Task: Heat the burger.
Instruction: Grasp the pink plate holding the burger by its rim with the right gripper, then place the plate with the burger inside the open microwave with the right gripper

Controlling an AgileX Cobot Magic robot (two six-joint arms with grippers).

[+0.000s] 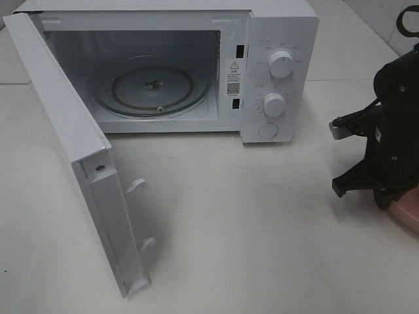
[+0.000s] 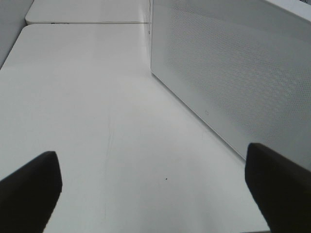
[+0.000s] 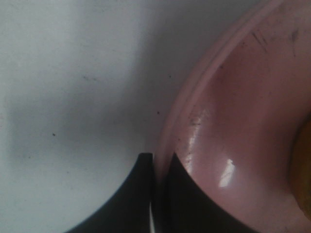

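Microwave (image 1: 275,26) sits at the back of the table (image 1: 249,229), left of centre. Its door (image 1: 65,131) hangs from the left side and swings out toward the front. Turntable (image 1: 154,88) is inside the cavity. Control panel is right of the cavity: upper knob (image 1: 281,64), lower knob (image 1: 274,103) below it, button (image 1: 268,130) under both.

Right arm (image 1: 393,131) is at the table's right edge, well apart from the microwave. Plate (image 1: 407,209) lies on the table beneath it. Right gripper (image 3: 154,162) has one finger each side of the plate's rim, pinching it. Burger (image 3: 303,165) is on the plate, further in, only a sliver in view.

Left gripper (image 2: 150,160) hangs over bare table beside the open microwave door's outer face, fingers spread wide.
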